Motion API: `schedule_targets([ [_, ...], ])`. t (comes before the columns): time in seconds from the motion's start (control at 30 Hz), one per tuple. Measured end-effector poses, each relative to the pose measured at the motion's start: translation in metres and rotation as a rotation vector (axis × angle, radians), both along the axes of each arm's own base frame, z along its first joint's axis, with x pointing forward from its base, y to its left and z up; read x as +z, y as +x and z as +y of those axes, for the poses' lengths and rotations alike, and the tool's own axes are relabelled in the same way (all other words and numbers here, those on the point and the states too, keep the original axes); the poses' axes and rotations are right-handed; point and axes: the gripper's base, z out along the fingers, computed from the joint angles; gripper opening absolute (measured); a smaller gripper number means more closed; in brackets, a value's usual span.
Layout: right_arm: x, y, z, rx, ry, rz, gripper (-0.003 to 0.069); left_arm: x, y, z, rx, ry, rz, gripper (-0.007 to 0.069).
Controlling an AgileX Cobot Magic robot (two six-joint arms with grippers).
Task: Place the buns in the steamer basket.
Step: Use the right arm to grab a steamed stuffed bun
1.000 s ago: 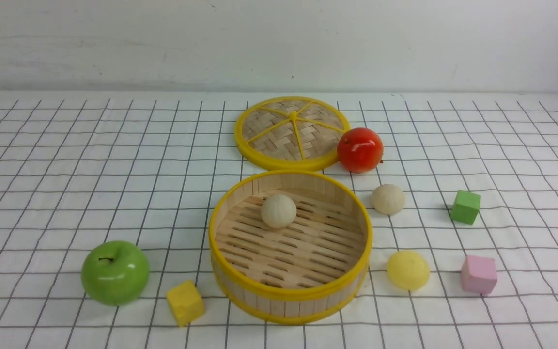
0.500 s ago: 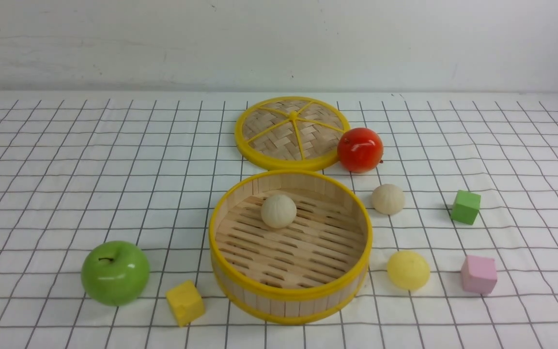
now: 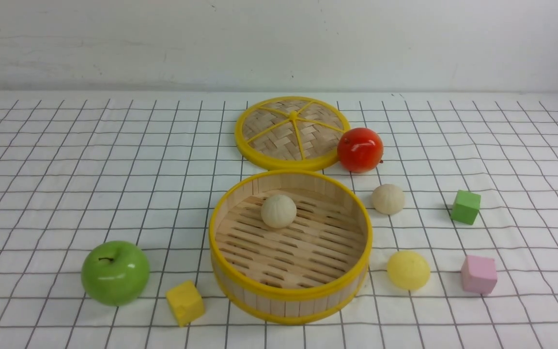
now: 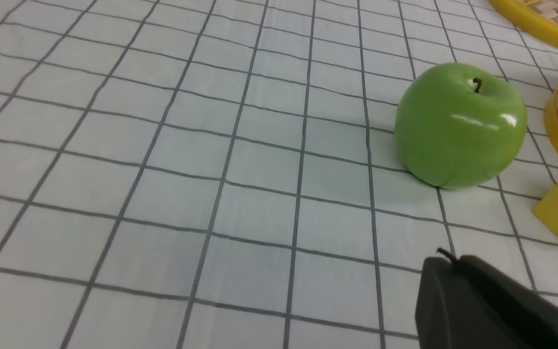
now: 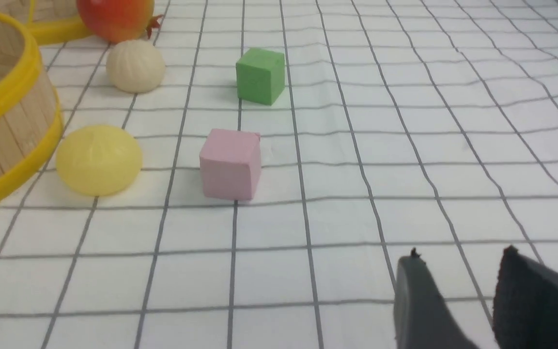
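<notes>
One bun in the basket, two beside it; grippers seen only from the wrists

In the front view, the steamer basket (image 3: 291,292) is seen whole at the center of the frame, with one cream-white bun (image 3: 278,211) resting on its slatted floor, toward the far wall. The other cream-white bun (image 3: 388,199) and the pale yellow bun (image 3: 408,270) are seen outside it, right of center, on the counter (image 3: 56,203). The woven lid (image 3: 291,128) is shown at upper center, with the red fruit (image 3: 360,150) against its edge. The green block (image 3: 466,207) and the pink block (image 3: 479,274) are placed at the right; the green apple (image 3: 115,273) and the yellow block (image 3: 185,303) are found at lower left.

Neither gripper is shown in the front view. In the left wrist view, the left gripper (image 4: 446,252) is seen with its fingertips brought together and nothing held; the apple, the yellow block and only parts of the basket and lid are shown there. In the right wrist view, the right gripper (image 5: 463,252) is seen with a gap between its fingers and nothing held. Both outside buns are shown there, but the bun in the basket is not; the basket is cut off by the frame.
</notes>
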Motion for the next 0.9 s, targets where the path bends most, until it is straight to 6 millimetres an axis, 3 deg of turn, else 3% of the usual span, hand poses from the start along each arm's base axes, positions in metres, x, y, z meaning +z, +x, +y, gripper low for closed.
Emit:
schedule_targets([
  [0.33, 0.039, 0.001, 0.006, 0.07, 0.057, -0.44, 0.0241, 0.0, 0.0, 0.0, 0.0, 0.0, 0.0, 0.0],
  [0.43, 0.059, -0.005, 0.009, 0.113, 0.081, -0.669, 0.0241, 0.0, 0.0, 0.0, 0.0, 0.0, 0.0, 0.0],
  [0.53, 0.07, -0.008, 0.01, 0.122, 0.112, -0.73, 0.0241, 0.0, 0.0, 0.0, 0.0, 0.0, 0.0, 0.0],
  [0.6, 0.08, -0.01, 0.009, 0.121, 0.15, -0.747, 0.0241, 0.0, 0.0, 0.0, 0.0, 0.0, 0.0, 0.0],
  [0.63, 0.099, -0.011, 0.008, 0.114, 0.191, -0.75, 0.0241, 0.0, 0.0, 0.0, 0.0, 0.0, 0.0, 0.0],
  [0.7, 0.118, -0.008, 0.007, 0.101, 0.222, -0.714, 0.0241, 0.0, 0.0, 0.0, 0.0, 0.0, 0.0, 0.0001],
  [0.73, 0.136, -0.003, 0.006, 0.091, 0.229, -0.676, 0.0241, 0.0, 0.0, 0.0, 0.0, 0.0, 0.0, 0.0002],
  [0.83, 0.165, 0.012, 0.006, 0.066, 0.242, -0.557, 0.0241, 0.0, 0.0, 0.0, 0.0, 0.0, 0.0, 0.0004],
  [0.9, 0.181, 0.035, 0.005, 0.041, 0.238, -0.421, 0.0241, 0.0, 0.0, 0.0, 0.0, 0.0, 0.0, 0.0006],
])
